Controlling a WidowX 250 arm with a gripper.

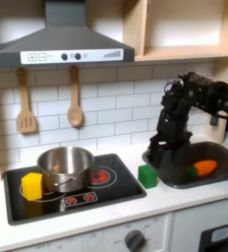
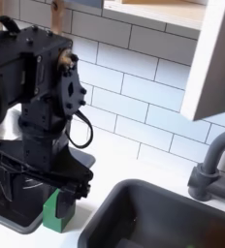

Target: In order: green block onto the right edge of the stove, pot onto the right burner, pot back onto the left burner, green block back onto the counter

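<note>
black fingers (image 1: 157,150) of the robot arm hang low over the white surface (image 1: 136,207), just above and beside the small bright green block (image 1: 147,176); whether they stand apart or together cannot be told. the block sits on the surface between the flat black cooktop (image 1: 111,185) and the dark grey sink basin (image 1: 212,179), touching neither finger as far as can be seen. in the second exterior view the block (image 2: 56,211) lies under the gripper's fingers beside the sink (image 2: 163,208). a shiny round steel pot (image 1: 66,166) rests on the cooktop's burner at the first exterior view's left, with a yellow block (image 1: 31,185) just beside it. an orange toy carrot (image 1: 202,168) lies in the sink.
</note>
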